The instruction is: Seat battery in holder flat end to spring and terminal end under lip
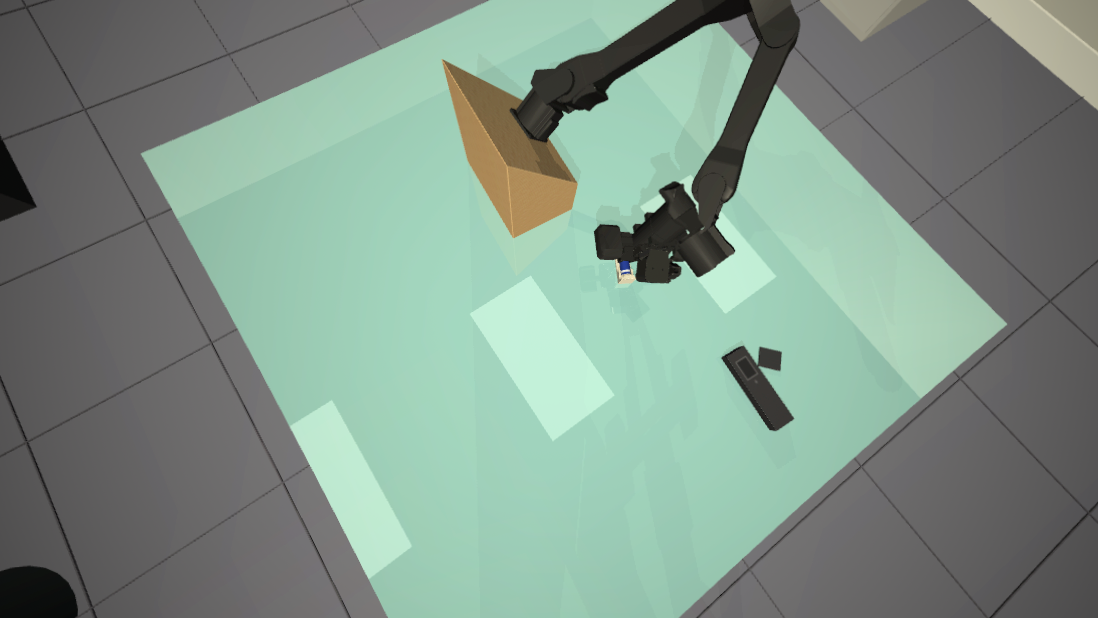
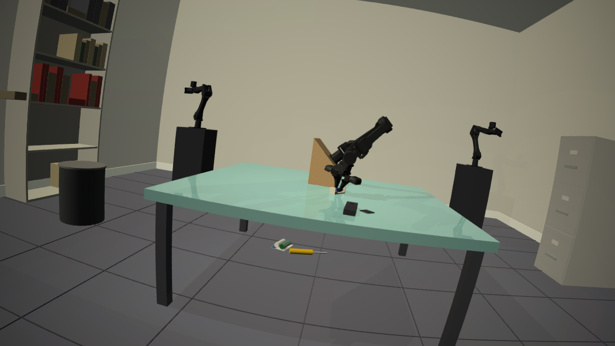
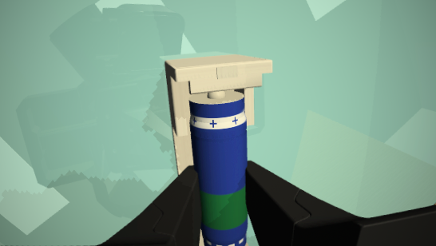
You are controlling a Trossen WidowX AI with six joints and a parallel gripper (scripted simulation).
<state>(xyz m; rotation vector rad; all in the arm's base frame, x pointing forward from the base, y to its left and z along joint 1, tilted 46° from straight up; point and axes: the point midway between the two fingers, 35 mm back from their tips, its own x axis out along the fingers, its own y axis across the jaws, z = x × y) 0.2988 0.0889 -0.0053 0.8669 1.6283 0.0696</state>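
My gripper (image 3: pixel 219 172) (image 1: pixel 631 257) is shut on the battery (image 3: pixel 219 156) (image 1: pixel 624 267), which is blue with a green band and a white band of plus signs. The cream holder (image 3: pixel 181 153) (image 1: pixel 625 280) (image 2: pixel 332 190) is on the table, beneath the battery. In the wrist view, the battery's terminal nub (image 3: pixel 216 95) is right at the lower edge of the holder's lip (image 3: pixel 225 82). Whether they touch, or how far under the lip the nub is, I cannot tell. The spring and the battery's flat end are hidden.
A wooden wedge block (image 1: pixel 510 184) (image 2: pixel 320 169) stands behind and beside the holder, with the arm's base on it. A dark oblong device (image 1: pixel 758 389) (image 2: pixel 350 208) and a small dark plate (image 1: pixel 769 358) (image 2: pixel 367 211) lie on the green table (image 1: pixel 430 491) (image 2: pixel 258 197).
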